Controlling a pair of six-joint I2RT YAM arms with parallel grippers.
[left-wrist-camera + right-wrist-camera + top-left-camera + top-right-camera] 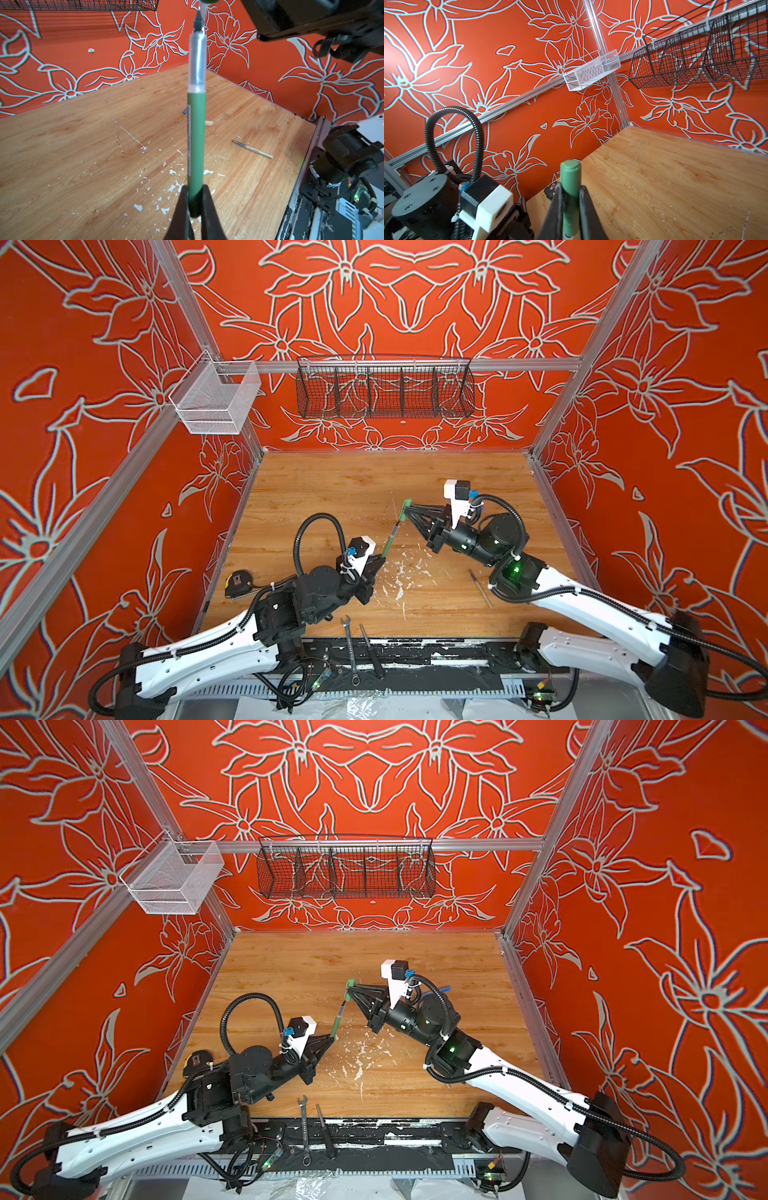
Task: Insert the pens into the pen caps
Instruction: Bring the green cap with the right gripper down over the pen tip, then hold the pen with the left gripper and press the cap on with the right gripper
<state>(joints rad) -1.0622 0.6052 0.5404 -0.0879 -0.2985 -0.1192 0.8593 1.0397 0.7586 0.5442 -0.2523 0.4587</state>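
Above the middle of the bench [316, 489], you had the left jaws clenched on the green pen [390, 542]. Its tip pointed toward 1 o'clock, at the mouth of the green cap [406, 507] grasped by the right jaws; seating looked unfinished. The tan pen [253, 149] lay uncapped at 4 o'clock.

Green stick pen [390, 542] meets short green tube cap [405, 508] in mid-air over the bench [332, 489].
The left tool [194, 188] pinches the pen's back end, and its dark tip slants up to the mouth of the cap, which is clamped in the right tool [571, 187]. A tan stick pen [252, 149] lies flat on the bench, and a stubby tan cap [209, 123] lies apart from it.
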